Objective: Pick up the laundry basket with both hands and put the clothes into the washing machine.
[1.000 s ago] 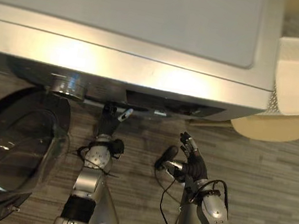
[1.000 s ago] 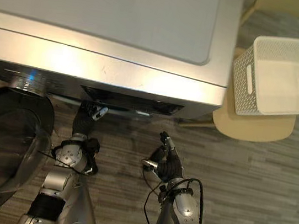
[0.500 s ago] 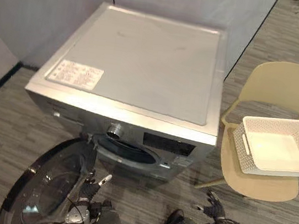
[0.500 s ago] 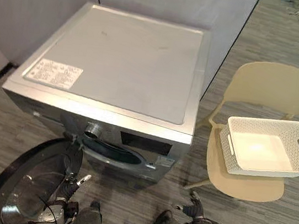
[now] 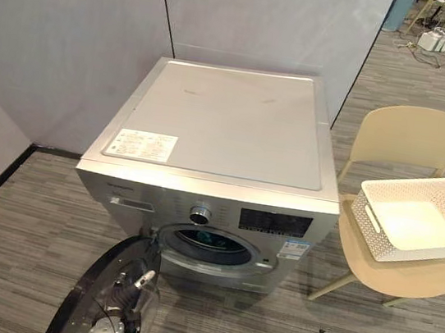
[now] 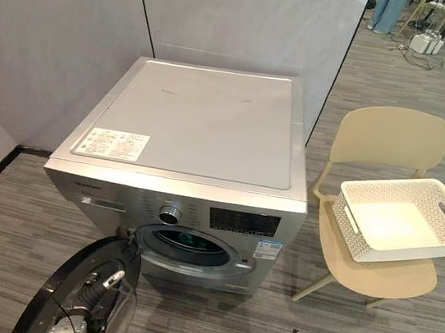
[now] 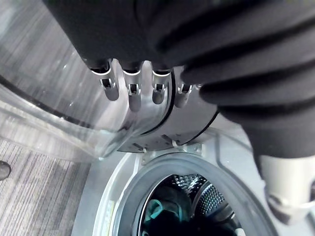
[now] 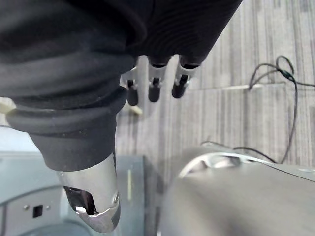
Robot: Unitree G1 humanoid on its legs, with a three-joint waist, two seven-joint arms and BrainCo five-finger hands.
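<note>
The white perforated plastic laundry basket sits empty on the beige plastic chair, at three o'clock from the silver front-loading washing machine. Dark and teal cloth lies in its drum. At seven o'clock the left hand hangs by the open round glass door, fingers straight, holding nothing. At five o'clock the right hand is equally slack and empty. Shutting looks next: press flat on the door's rim, cloth clear of the seal. One basket, chair, machine and door; two hands.

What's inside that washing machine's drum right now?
In the drum lies dark cloth with a teal patch. The drum's depths are dark, so anything more in there cannot be seen.
</note>
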